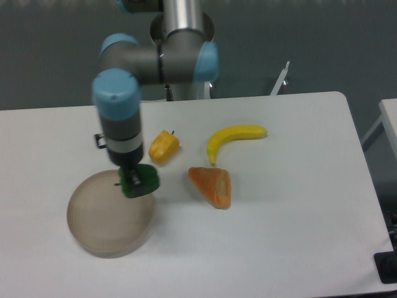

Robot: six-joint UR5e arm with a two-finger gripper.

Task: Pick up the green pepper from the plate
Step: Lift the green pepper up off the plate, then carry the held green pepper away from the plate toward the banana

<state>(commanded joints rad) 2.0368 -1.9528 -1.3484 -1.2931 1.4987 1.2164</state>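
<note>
The green pepper (140, 182) is small, glossy and dark green. It sits in my gripper (131, 178), whose fingers are shut on it. It hangs over the far right rim of the plate (93, 233), a round beige-grey dish at the front left of the table. I cannot tell whether the pepper touches the rim. The arm's wrist stands upright right above it and hides the top of the pepper.
A yellow pepper (164, 147) lies just behind and right of the gripper. A banana (232, 139) lies farther right. An orange wedge-shaped piece (213, 185) lies right of the plate. The arm's base (182, 68) stands at the table's back edge.
</note>
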